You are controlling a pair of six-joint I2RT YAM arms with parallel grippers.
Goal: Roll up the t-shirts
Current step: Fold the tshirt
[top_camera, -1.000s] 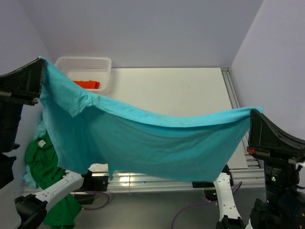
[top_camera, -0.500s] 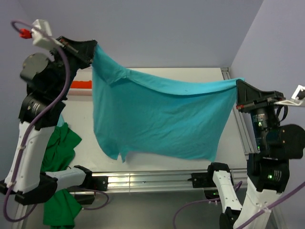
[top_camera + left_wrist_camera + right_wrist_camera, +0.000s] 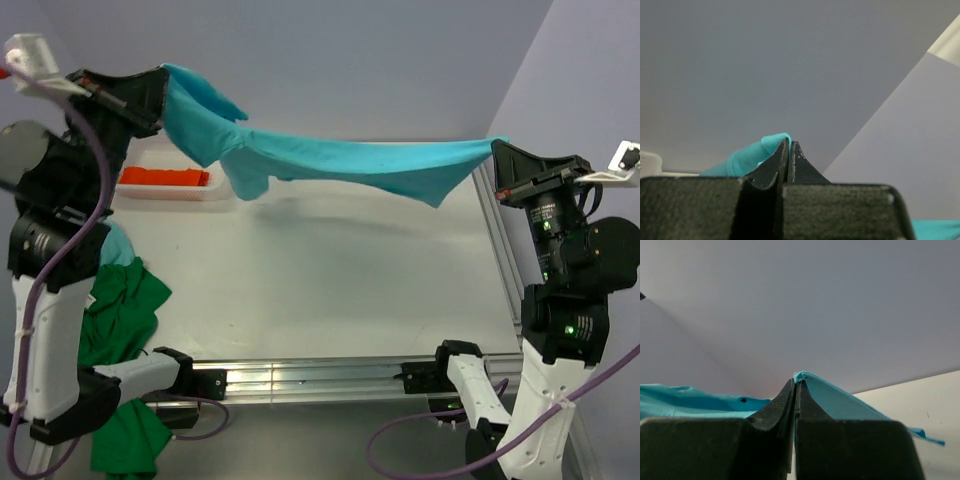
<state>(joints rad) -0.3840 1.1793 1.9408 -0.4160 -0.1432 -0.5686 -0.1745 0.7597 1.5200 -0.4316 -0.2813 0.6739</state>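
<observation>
The turquoise t-shirt (image 3: 340, 160) hangs stretched in the air between both grippers, high over the far part of the table. My left gripper (image 3: 162, 95) is shut on its left end; the cloth (image 3: 752, 155) shows beside the closed jaws. My right gripper (image 3: 494, 165) is shut on its right end, with cloth (image 3: 840, 400) pinched at the tips. The orange t-shirt (image 3: 165, 178) lies in the white mesh basket. The dark green t-shirt (image 3: 125, 310) lies heaped at the table's left edge. A bit of pale blue t-shirt (image 3: 118, 243) peeks out behind the left arm.
The white mesh basket (image 3: 210, 190) stands at the far left of the table (image 3: 330, 280), partly behind the left arm. A metal rail (image 3: 320, 375) runs along the near edge. Grey walls close in behind and at the right.
Both grippers have swung the turquoise t-shirt away from the camera: it hung down as a wide sheet, and now it streams out nearly level over the far table. The left gripper has moved farther back.
</observation>
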